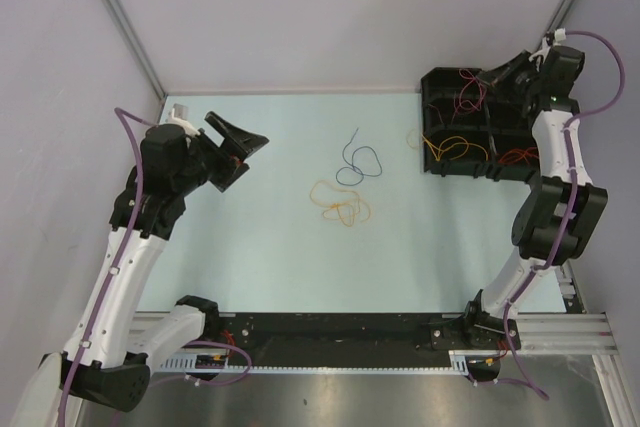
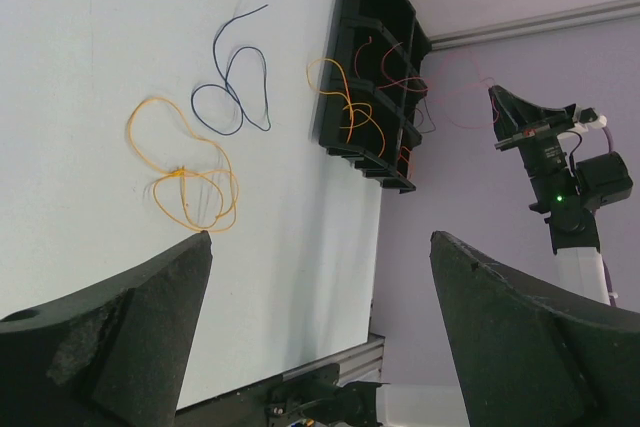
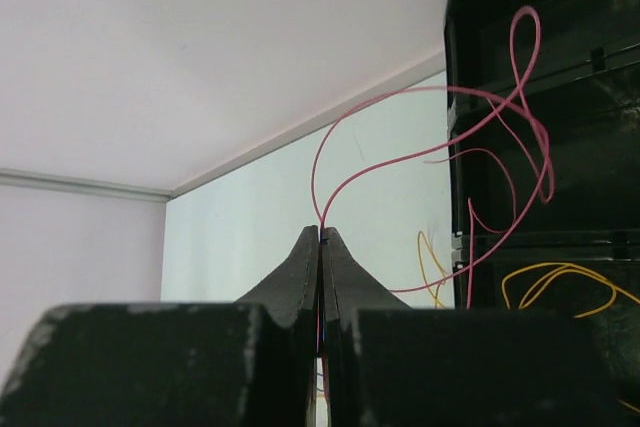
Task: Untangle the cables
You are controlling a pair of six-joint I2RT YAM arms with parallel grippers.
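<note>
The pale blue surface point(image 1: 250, 257) is boxed in by lavender walls on the left, far and right sides, and its near edge ends at the rail carrying the two arm bases. Most of the surface lies bare, with wide open room on the left half and along the near edge. A black compartment tray point(image 1: 428, 112) fills the far right corner, pressed against the far edge. The left jaws hang above the left side of the surface, spread wide apart, holding nothing and touching nothing. The right jaws sit raised over the far part of the tray, pressed together at the tips and clamped on a red cable point(image 3: 440, 89) that arcs from them down into a tray compartment. An orange cable point(image 1: 455, 147) lies coiled in a nearer compartment, spilling slightly over the tray's left wall. Near mid-surface, well apart from the tray and every edge, a yellow cable point(image 1: 340, 205) lies in knotted loops, with a dark blue cable point(image 1: 358, 162) just beyond it, the two close but apart
</note>
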